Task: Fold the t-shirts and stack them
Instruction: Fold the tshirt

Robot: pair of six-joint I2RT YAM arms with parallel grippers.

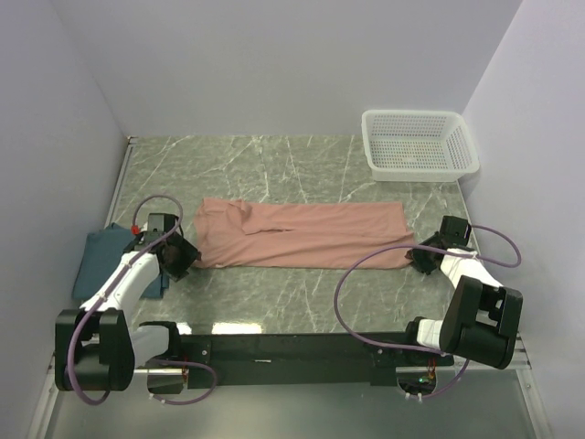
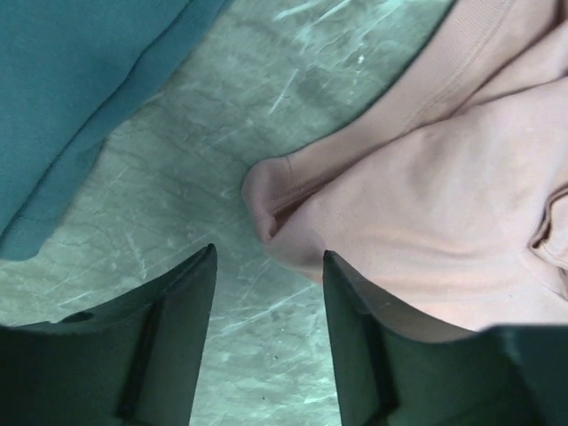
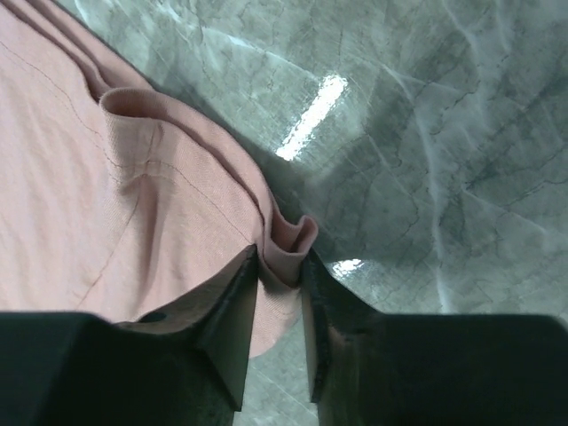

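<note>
Pinching pink t-shirt (image 3: 106,204) edge, right gripper (image 3: 280,259); left gripper (image 2: 269,255) jaws apart

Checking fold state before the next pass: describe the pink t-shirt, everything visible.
The pink t-shirt is soft salmon knit, folded into a long band lying flat across the table, wrinkled at its left end. The right gripper pinches a fold at its right near corner; the left gripper hangs open over its left corner, not gripping.
</note>
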